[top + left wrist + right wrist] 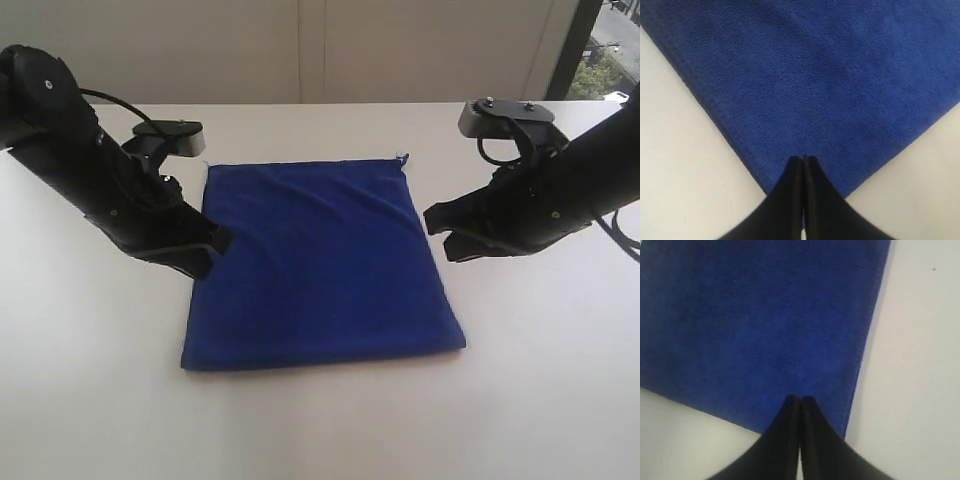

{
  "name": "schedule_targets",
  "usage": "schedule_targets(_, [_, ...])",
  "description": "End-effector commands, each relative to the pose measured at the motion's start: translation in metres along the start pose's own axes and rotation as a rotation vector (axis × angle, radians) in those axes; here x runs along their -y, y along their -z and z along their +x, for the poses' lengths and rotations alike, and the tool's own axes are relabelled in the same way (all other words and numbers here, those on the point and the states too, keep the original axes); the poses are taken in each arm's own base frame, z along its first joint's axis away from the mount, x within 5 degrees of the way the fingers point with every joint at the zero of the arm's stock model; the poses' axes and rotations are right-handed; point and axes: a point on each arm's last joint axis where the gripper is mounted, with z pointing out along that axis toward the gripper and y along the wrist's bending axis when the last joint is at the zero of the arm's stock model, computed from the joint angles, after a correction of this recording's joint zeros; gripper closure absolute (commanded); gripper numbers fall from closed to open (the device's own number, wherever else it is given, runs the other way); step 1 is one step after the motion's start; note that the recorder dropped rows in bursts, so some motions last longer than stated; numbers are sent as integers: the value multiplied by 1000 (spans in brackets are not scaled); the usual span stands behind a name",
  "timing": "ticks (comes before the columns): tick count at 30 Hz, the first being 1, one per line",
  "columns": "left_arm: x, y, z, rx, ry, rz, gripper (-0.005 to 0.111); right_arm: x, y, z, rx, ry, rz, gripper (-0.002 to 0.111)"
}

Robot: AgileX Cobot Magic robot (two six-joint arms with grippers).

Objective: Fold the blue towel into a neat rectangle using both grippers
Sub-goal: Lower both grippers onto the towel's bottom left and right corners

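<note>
Bare white surface lies nearest, and beyond it the blue towel rests flat as a rectangle between my two arms. My left end effector is pinched closed with nothing in it, at the towel's left edge; my right end effector is likewise closed and empty by the right edge.

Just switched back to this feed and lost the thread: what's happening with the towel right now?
A two-armed robot is working on the blue towel, which lies flat on the white table as a fairly tidy rectangle; its layered edges suggest it is already folded. The left pincer and right pincer are both shut, one at each side edge of the towel, gripping no fabric.
</note>
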Motion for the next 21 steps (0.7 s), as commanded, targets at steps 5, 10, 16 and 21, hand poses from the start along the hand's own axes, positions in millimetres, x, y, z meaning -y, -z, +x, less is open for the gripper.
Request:
schedule_targets(5, [4,-2,5,-2,13,18,107,-15,-14,6,-22,71,-24,108])
schedule_targets(10, [4,-2,4,9,-5,14,107,-17,-29,11,-66,80,-28,108])
schedule_targets(16, [4,-2,4,10,-5,13,107,-16,-40,11,-68,67,-21,108])
schedule_targets(21, [-1,-15,6,-27,-17,11,107,-13,-50,13,-98,53,-20,108])
